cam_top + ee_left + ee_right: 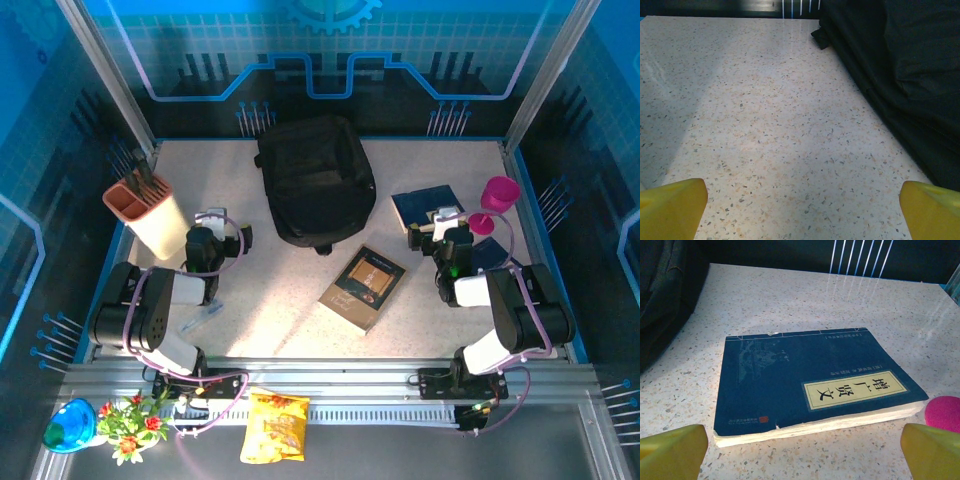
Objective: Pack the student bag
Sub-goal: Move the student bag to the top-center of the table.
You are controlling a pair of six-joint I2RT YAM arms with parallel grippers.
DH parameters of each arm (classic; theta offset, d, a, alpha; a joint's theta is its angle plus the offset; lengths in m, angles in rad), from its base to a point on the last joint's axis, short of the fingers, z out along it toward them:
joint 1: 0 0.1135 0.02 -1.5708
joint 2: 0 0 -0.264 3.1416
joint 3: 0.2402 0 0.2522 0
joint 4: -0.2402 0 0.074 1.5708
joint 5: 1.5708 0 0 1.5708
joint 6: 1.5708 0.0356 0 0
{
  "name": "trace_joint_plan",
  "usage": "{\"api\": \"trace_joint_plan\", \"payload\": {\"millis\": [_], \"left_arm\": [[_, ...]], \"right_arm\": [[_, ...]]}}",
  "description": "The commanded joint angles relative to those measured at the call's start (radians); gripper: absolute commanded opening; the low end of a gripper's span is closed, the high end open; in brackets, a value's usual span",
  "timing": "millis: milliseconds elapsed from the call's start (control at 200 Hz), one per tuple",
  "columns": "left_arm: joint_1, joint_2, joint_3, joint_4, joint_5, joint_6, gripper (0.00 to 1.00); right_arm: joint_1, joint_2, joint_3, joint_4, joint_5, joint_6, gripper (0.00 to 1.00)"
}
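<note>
Packing looks barely begun: the large black soft fabric student bag (315, 180) lies flat on the speckled stone-look worktop (765, 125), and I cannot tell whether any zip is open. Left jaws stand wide apart and empty just left of the bag, over bare worktop. Right jaws, equally wide and empty, face the dark blue paperback book with a yellow title label (815, 385) lying right of the bag. Likely next: the bag's mouth needs opening, or the right jaws must lower and close across the thin book's edge.
</note>
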Motion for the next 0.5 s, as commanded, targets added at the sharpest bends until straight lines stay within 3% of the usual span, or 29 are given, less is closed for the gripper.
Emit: {"api": "trace_joint_plan", "payload": {"millis": [0, 235, 495], "left_arm": [[0.008, 0.011, 0.025, 0.023, 0.018, -0.014, 0.99], [0.007, -0.041, 0.036, -0.032, 0.020, -0.011, 0.99], [-0.009, -0.229, 0.065, -0.224, -0.037, -0.009, 0.99]], "right_arm": [[-0.014, 0.001, 0.022, 0.018, -0.005, 0.002, 1.00], [-0.007, -0.029, -0.003, 0.050, -0.025, -0.016, 1.00], [0.050, -0.256, 0.059, -0.223, 0.064, -0.047, 1.00]]}}
